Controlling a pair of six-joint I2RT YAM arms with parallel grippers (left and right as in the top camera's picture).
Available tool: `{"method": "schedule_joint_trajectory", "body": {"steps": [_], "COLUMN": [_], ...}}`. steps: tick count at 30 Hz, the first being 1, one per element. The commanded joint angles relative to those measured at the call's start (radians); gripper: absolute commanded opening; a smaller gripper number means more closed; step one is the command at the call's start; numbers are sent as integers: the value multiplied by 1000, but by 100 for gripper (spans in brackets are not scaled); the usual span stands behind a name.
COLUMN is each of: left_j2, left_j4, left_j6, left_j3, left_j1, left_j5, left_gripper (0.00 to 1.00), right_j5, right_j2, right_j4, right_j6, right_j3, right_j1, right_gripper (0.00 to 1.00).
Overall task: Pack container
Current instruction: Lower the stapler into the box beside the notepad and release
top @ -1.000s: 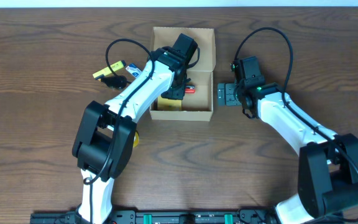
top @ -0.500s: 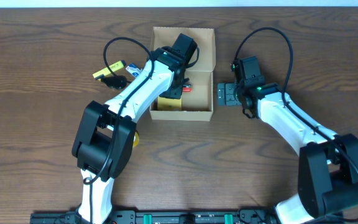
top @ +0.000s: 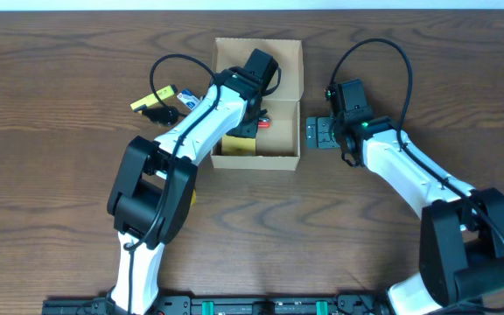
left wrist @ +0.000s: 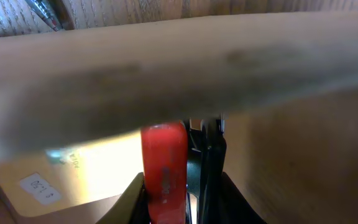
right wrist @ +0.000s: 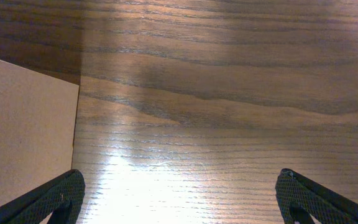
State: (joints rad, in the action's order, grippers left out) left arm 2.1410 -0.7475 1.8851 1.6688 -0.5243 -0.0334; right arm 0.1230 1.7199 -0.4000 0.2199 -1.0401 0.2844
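The container (top: 280, 156) is a tan cardboard box with its flap lid (top: 289, 61) laid open at the far side. My left gripper (top: 254, 124) reaches down inside it, shut on a small red and black item (left wrist: 163, 171); the red part (top: 267, 124) shows beside the fingers. A blurred box wall (left wrist: 179, 68) fills the top of the left wrist view. A yellow item (top: 239, 145) lies on the box floor. My right gripper (top: 319, 133) hovers open just right of the box, over bare table, with nothing between its fingertips (right wrist: 61, 196).
Left of the box lie a yellow and black item (top: 151, 101) and a blue and white one (top: 191, 101). A yellow object (top: 191, 195) peeks out under the left arm. The box's cardboard side (right wrist: 23, 137) stands close to the right gripper's left finger.
The left arm's lower links have shifted slightly to the right; its gripper stays in the box with the red item. The right arm has not moved.
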Motion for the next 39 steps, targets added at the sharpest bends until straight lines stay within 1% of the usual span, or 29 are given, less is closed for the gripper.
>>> {"method": "schedule_joint_trajectory", "body": {"steps": [1, 5, 8, 14, 15, 16, 19, 20, 26, 29, 31, 39], "left_j2": [8, 13, 14, 14, 14, 14, 14, 14, 14, 14, 14, 14], "left_j4": [0, 1, 1, 0, 0, 0, 0, 0, 1, 1, 1, 1], "left_j6": [8, 13, 49, 48, 48, 48, 48, 48, 48, 48, 48, 48], "left_j3": [2, 2, 2, 2, 2, 2, 2, 2, 2, 2, 2, 2], "left_j1": [8, 8, 8, 8, 8, 8, 8, 8, 8, 8, 8, 8], "left_j5": [-11, -11, -14, -15, -14, -15, -15, -15, -15, -15, -15, -14], "left_gripper": [6, 6, 6, 6, 7, 16, 32, 33, 34, 43, 44, 44], "right_j5": [0, 0, 0, 0, 0, 0, 0, 0, 0, 0, 0, 0], "right_j2": [8, 8, 8, 8, 8, 8, 8, 8, 8, 8, 8, 8], "right_j4": [-1, -1, -1, -1, -1, -1, -1, -1, -1, -1, -1, -1], "right_j6": [11, 11, 11, 11, 11, 11, 11, 11, 11, 11, 11, 11], "right_j3": [3, 3, 3, 3, 3, 3, 3, 3, 3, 3, 3, 3], "right_j1": [-9, -9, -9, -9, -9, -9, -9, -9, -9, -9, -9, -9], "right_gripper": [99, 99, 99, 99, 99, 99, 99, 99, 99, 99, 99, 99]}}
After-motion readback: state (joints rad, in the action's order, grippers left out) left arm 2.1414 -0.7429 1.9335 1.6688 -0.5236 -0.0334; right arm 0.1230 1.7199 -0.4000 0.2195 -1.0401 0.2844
